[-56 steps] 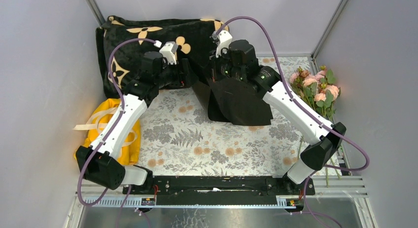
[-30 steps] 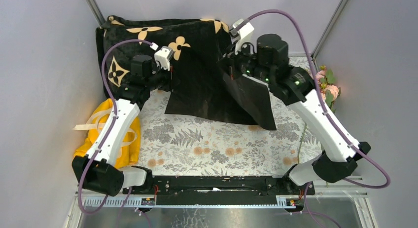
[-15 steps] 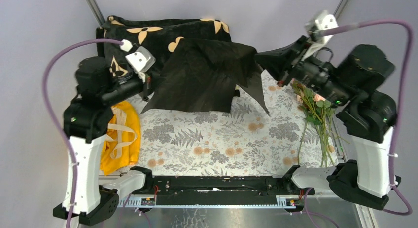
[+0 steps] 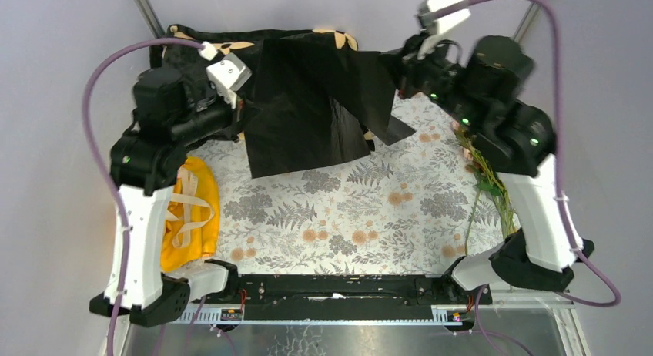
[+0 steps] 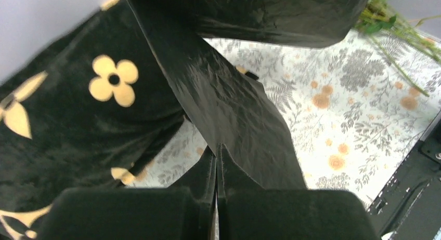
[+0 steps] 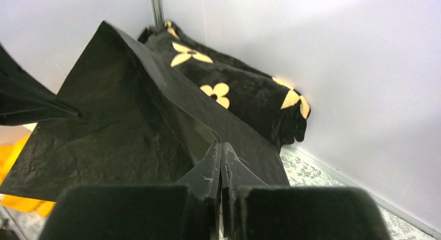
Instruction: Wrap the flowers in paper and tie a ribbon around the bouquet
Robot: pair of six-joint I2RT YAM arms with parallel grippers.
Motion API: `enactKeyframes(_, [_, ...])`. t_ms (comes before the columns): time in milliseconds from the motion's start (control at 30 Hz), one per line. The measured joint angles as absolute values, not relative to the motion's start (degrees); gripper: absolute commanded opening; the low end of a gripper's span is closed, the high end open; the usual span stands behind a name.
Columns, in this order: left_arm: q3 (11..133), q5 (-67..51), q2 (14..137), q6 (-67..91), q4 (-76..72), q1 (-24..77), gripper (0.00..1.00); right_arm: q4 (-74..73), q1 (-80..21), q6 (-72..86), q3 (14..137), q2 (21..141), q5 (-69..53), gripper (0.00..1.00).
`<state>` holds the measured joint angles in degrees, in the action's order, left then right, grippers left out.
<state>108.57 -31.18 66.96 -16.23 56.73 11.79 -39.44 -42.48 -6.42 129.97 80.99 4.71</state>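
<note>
Both pairs of jaws are pinched shut on the large crinkly matte black paper sheet (image 4: 304, 109), the left gripper (image 4: 240, 113) at its left edge and the right gripper (image 4: 394, 67) at its right. It hangs between them, over the table's far end. Green-stemmed flowers (image 4: 493, 190) lie beneath the right arm.

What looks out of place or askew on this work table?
The thin matte black paper sheet hangs crumpled and folded over itself between the shut left tool and right tool, not flat on the floral table cover. The bunch of green-stemmed flowers lies at the table's right edge, heads hidden under the right arm.
</note>
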Motion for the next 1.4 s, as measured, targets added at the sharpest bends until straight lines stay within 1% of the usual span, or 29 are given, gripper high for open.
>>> enactKeyframes(167, [101.9,-27.9,71.0,-16.0,54.0,11.8,0.00,-37.8,-42.5,-10.1,124.8,85.4,3.4,0.00])
enactKeyframes(333, [95.9,-22.4,71.9,-16.3,51.5,11.8,0.00,-37.5,-42.5,-11.4,119.5,86.3,-0.3,0.00])
enactKeyframes(367, [94.8,-21.2,71.7,-16.7,50.8,11.8,0.21,-37.3,-42.5,-11.6,118.9,86.3,-1.1,0.00])
enactKeyframes(400, [93.8,-20.2,71.4,-17.3,50.4,11.8,0.49,-37.0,-42.5,-11.6,118.5,86.3,-1.7,0.00])
enactKeyframes(433, [92.9,-19.5,71.2,-18.0,50.1,11.8,0.71,-36.7,-42.5,-11.6,118.3,86.3,-2.7,0.00])
enactKeyframes(467, [92.3,-18.8,71.0,-19.2,50.1,11.8,0.89,-36.5,-42.5,-11.6,118.2,86.3,-3.5,0.00])
enactKeyframes(500, [91.8,-18.3,70.8,-20.1,50.1,11.8,0.97,-36.2,-42.5,-11.6,118.1,86.3,-4.8,0.00])
enactKeyframes(533, [91.5,-18.0,70.7,-21.6,50.2,11.8,0.98,-35.9,-42.5,-11.5,118.0,86.3,-5.8,0.00])
enactKeyframes(700, [92.8,-20.0,68.8,-29.5,51.9,11.8,0.99,-35.5,-42.5,-11.8,117.6,87.1,-12.3,0.00])
enactKeyframes(867, [103.9,-24.7,69.5,-38.8,54.7,12.0,0.99,-37.1,-42.5,-13.2,117.5,88.5,-19.4,0.00])
enactKeyframes(967, [107.3,-29.7,70.2,-44.6,56.1,12.8,0.99,-38.3,-42.5,-14.0,117.4,88.8,-22.9,0.00])
enactKeyframes(1167, [109.1,-38.9,75.0,-54.9,61.6,13.5,0.99,-39.3,-42.5,-14.8,117.4,88.8,-27.6,0.00])
enactKeyframes(1300, [108.7,-41.6,79.0,-58.2,63.5,14.2,0.99,-40.1,-42.5,-15.2,117.4,88.8,-29.0,0.00])
enactKeyframes(1333, [108.1,-41.8,79.5,-58.2,63.3,14.6,0.98,-40.2,-42.5,-15.3,117.4,88.8,-29.5,0.00])
enactKeyframes(1367, [107.4,-41.9,79.7,-57.9,62.8,15.0,0.94,-40.4,-42.5,-15.4,117.4,88.8,-29.8,0.00])
enactKeyframes(1400, [106.5,-41.8,79.8,-57.2,62.2,15.4,0.87,-40.6,-42.5,-15.5,117.5,88.9,-30.2,0.00])
